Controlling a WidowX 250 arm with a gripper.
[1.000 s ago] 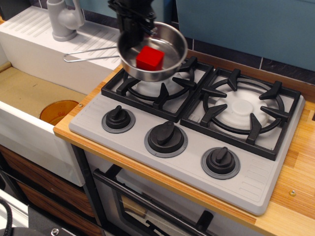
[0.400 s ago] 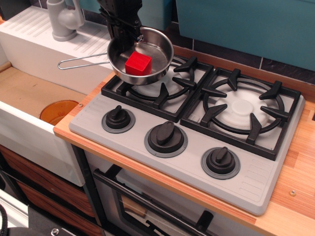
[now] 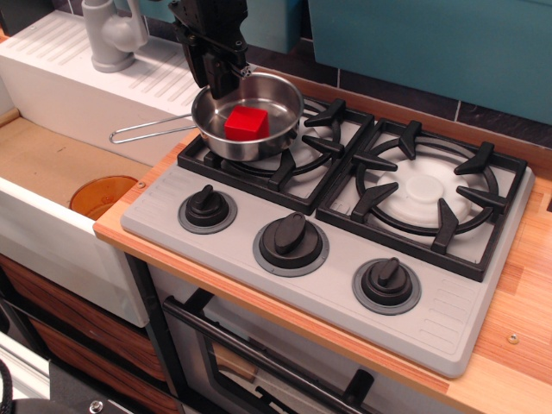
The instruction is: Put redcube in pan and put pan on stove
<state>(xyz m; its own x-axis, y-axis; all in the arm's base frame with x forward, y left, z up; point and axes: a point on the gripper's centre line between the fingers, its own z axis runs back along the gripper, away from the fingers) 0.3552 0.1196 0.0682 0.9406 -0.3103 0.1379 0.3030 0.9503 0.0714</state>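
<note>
Your red cube (image 3: 246, 122) already lies in the pan (image 3: 278, 93), which sits on the stove's (image 3: 259, 285) left burner grate (image 3: 280, 147) with the gripper (image 3: 222, 79) open and its rim let go, so releasing looks done.

Toy kitchen set showing: grey two-burner stove (image 3: 259, 211) sitting in a wooden countertop (image 3: 517, 310), white sink (image 3: 52, 224) with faucet (image 3: 110, 34) lying left, oven door handle (image 3: 259, 358) running below, teal backsplash (image 3: 431, 43) standing behind.
</note>
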